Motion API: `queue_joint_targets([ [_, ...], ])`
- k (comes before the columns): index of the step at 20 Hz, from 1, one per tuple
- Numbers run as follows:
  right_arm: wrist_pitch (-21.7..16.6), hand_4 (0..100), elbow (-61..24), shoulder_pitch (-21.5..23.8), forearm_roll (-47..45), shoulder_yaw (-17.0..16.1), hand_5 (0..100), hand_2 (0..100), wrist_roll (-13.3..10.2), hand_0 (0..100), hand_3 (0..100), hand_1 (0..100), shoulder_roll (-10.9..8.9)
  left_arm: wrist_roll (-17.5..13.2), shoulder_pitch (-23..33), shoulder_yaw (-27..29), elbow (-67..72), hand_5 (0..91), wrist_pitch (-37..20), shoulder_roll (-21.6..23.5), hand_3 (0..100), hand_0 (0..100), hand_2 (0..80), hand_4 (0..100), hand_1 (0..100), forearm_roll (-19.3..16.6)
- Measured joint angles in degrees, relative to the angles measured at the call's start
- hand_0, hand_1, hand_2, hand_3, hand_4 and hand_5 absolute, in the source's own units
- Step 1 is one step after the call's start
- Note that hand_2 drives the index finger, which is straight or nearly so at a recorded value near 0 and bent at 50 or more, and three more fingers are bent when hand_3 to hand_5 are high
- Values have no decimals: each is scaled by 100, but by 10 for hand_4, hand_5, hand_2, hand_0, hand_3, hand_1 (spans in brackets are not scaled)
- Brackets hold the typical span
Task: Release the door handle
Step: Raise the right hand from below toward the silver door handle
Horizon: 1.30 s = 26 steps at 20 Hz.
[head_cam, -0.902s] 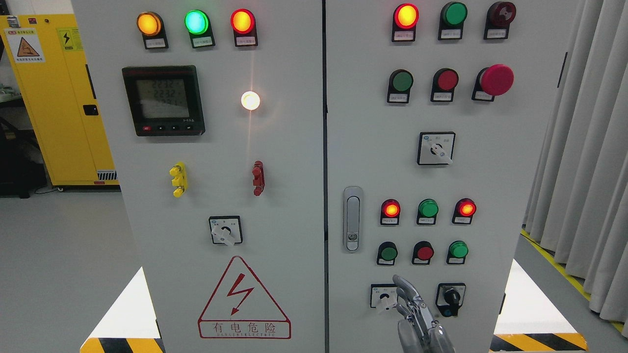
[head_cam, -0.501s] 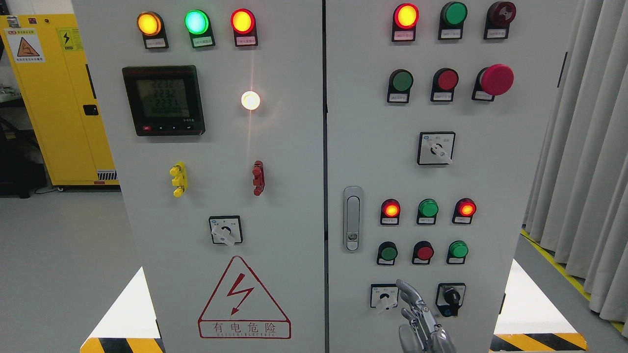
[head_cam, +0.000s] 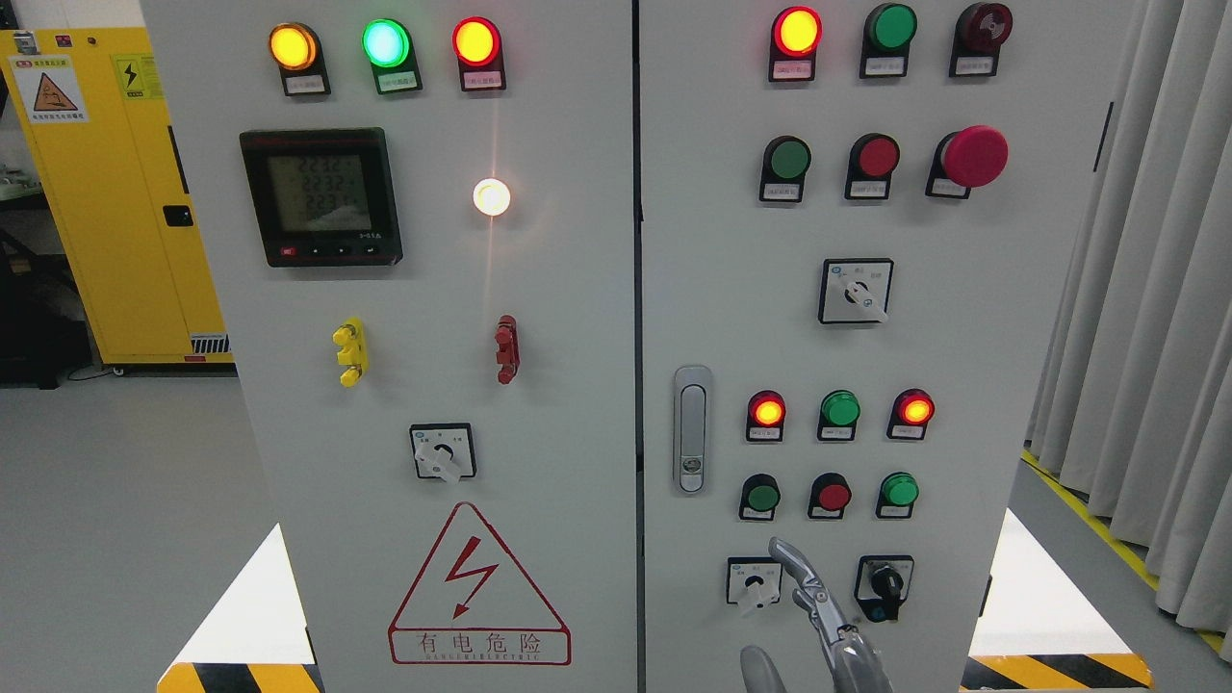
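Head view, grey cabinet (head_cam: 577,289), robot hand (head_cam: 818,616) low, curtain (head_cam: 1155,337) right.

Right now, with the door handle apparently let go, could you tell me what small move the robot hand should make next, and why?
Probably draw the right robot hand down and back from the panel. It holds nothing: the silver oval door handle sits flush and untouched well above it, while one extended finger points up between the white-knobbed rotary switch and the black rotary switch, where it could bump either.

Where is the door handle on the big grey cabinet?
In the head view, the door handle sits upright at the right door's left edge, left of the lit red lamp and above the right hand.
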Motion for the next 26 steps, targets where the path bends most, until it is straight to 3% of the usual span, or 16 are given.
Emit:
queue_joint_targets([
  [4, 0, 958, 95, -33, 1117, 58, 1000, 0, -230, 322, 935, 392, -11, 0, 0, 0, 0, 0, 0, 0, 0, 120, 0, 0, 556, 0],
  [11, -3, 976, 382, -401, 3249, 172, 1000, 0, -587, 291, 963, 374, 200, 0, 0, 0, 0, 0, 0, 0, 0, 120, 0, 0, 556, 0],
  [26, 296, 973, 1038, -960, 5811, 357, 1000, 0, -740, 338, 978, 366, 537, 0, 0, 0, 0, 0, 0, 0, 0, 120, 0, 0, 556, 4],
])
